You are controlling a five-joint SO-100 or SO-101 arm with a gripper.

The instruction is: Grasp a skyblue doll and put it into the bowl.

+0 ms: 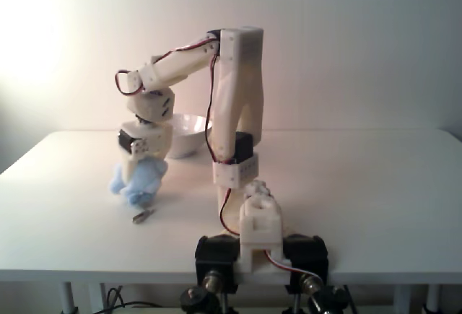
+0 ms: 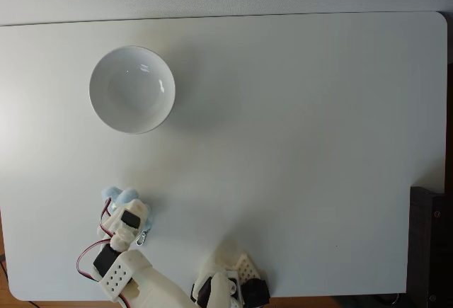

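The skyblue doll (image 1: pixel 146 182) is a fluffy pale-blue lump at the front left of the white table, and in the top-down fixed view a bit of it (image 2: pixel 115 195) pokes out from under the arm. My gripper (image 1: pixel 140 169) comes down on it from above, fingers closed into the plush (image 2: pixel 128 214). Its small metal clasp (image 1: pixel 142 217) trails down to the tabletop (image 2: pixel 144 237). The white bowl (image 1: pixel 189 135) stands empty behind the gripper, farther from the arm's base (image 2: pixel 113 110).
The arm's base (image 1: pixel 260 245) is clamped at the table's front edge. The white table (image 2: pixel 304 124) spreads bare to the right of the bowl. A dark object (image 2: pixel 430 244) stands past the table's right edge.
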